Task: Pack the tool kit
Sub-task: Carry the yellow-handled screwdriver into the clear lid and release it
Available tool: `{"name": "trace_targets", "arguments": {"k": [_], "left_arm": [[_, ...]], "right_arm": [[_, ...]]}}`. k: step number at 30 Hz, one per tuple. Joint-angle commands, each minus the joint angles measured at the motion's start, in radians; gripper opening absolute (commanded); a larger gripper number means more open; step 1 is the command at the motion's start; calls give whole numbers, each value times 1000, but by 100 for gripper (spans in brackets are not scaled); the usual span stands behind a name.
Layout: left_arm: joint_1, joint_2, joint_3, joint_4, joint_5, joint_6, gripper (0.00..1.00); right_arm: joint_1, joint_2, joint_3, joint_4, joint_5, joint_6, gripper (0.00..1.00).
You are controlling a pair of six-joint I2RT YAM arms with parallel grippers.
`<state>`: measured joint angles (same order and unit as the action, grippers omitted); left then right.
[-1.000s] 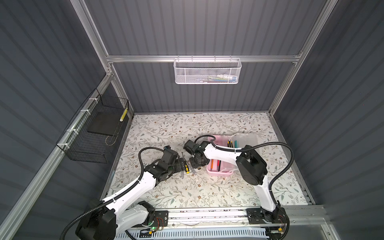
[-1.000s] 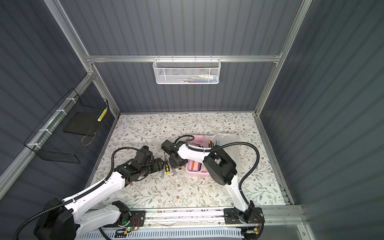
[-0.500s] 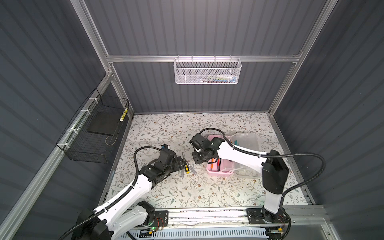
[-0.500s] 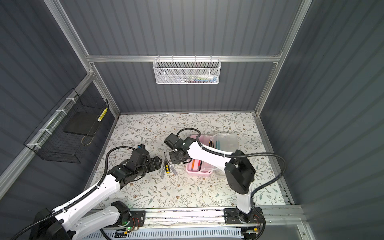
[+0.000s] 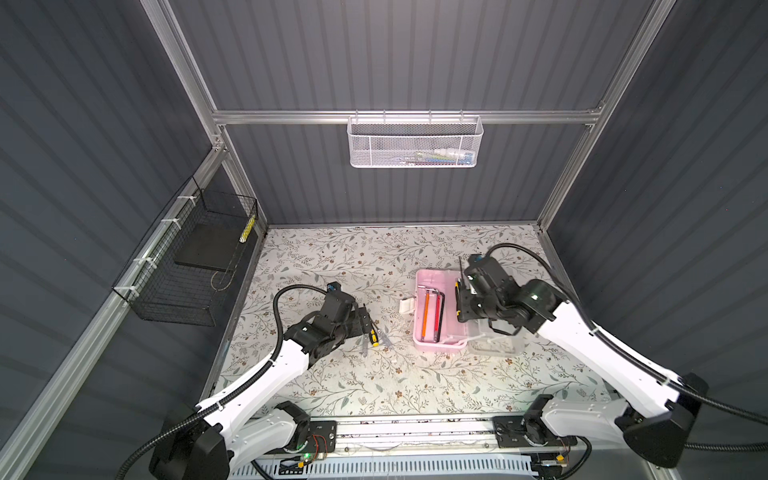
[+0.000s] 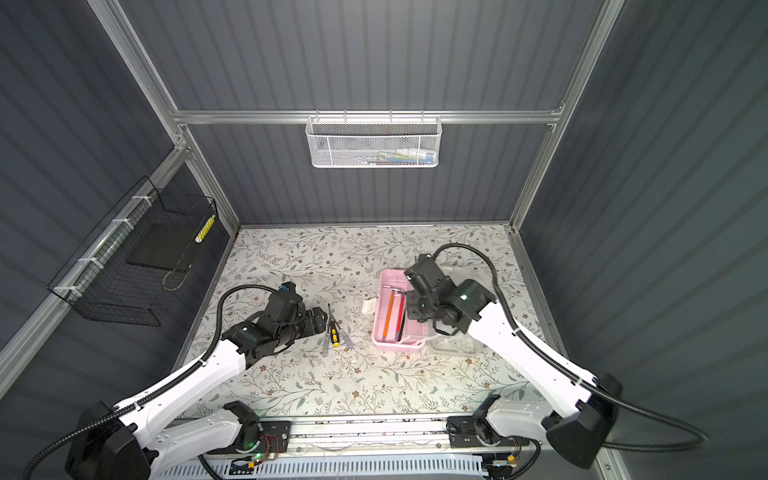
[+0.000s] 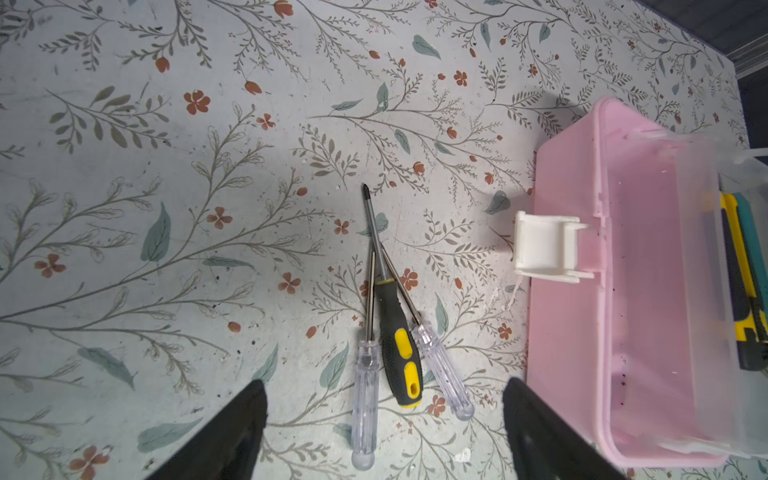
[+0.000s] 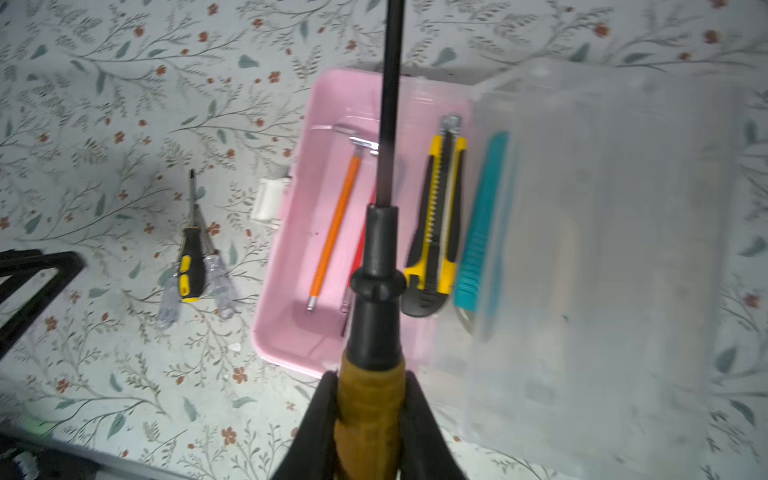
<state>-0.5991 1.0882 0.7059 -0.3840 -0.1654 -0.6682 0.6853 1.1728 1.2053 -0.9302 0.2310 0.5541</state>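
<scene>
The pink case (image 5: 419, 328) sits open on the floral tabletop (image 5: 353, 257), right of the middle in both top views; its frosted clear lid (image 5: 498, 343) is folded out flat on the side away from the left arm, and its white latch (image 7: 544, 245) juts from the opposite wall; inside lie an orange-handled tool (image 8: 334, 228) and a red-handled tool (image 5: 437, 309) side by side, and along the lid side a yellow-and-black utility knife (image 8: 436, 216) just beside a teal utility knife (image 8: 482, 232); the right gripper (image 8: 370, 386) is clamped tight on the amber handle of a black-shafted screwdriver (image 8: 376, 270), held over the case with the shaft pointing away from the wrist; the left gripper (image 7: 384, 390) is spread wide with nothing in it, poised over three loose tools just left of the case; there a black-and-yellow screwdriver (image 7: 399, 345) lies between two clear-handled screwdrivers (image 7: 365, 395), shafts crossing, all resting on the tabletop; the left fingers do not touch the surface.
</scene>
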Motion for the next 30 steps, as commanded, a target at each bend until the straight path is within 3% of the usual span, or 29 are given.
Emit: {"name": "trace_targets", "arguments": {"k": [1, 11, 30], "left_arm": [[7, 32, 37, 35, 18, 36, 89], [7, 104, 61, 67, 53, 45, 89], [7, 151, 55, 77, 53, 45, 88]], "right_arm": [[-60, -105, -68, -87, 29, 26, 0], [-184, -147, -231, -20, -4, -17, 0], [-261, 65, -250, 139, 7, -111, 0]]}}
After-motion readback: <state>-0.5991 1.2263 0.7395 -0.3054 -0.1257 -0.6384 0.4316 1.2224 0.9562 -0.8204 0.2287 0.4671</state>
